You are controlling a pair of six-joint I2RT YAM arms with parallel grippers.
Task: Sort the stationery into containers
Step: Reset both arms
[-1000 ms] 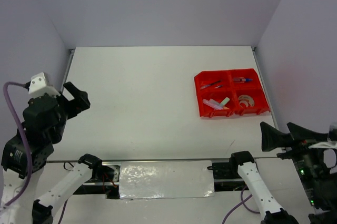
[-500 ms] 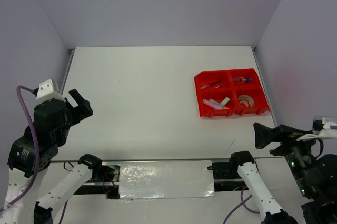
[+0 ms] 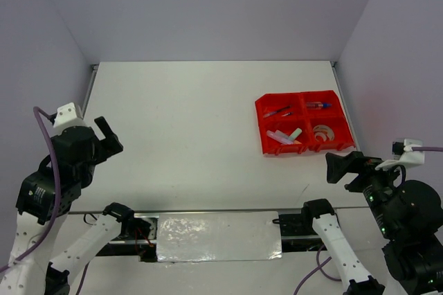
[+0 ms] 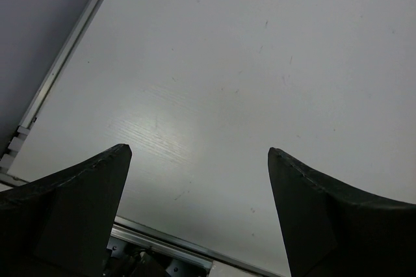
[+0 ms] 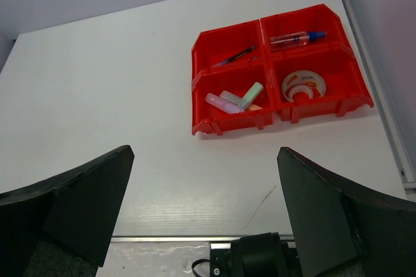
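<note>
Right claw (image 3: 333,168): jaws standing wide, gripping nothing, now sitting closer to the red tray (image 3: 277,148) than a second ago. Left claw (image 3: 107,137): likewise spread and gripping nothing, sitting slightly lower by the table's (image 3: 180,122) left edge. The tray is resting near the right edge, holding pens (image 5: 233,56), bottle (image 5: 296,38), tape roll (image 5: 303,85) and erasers (image 5: 234,100). Broad white surface is lying between the claws.

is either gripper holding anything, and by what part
Nothing is held. The left gripper and right gripper are both open and empty; the stationery lies in the red tray.
</note>
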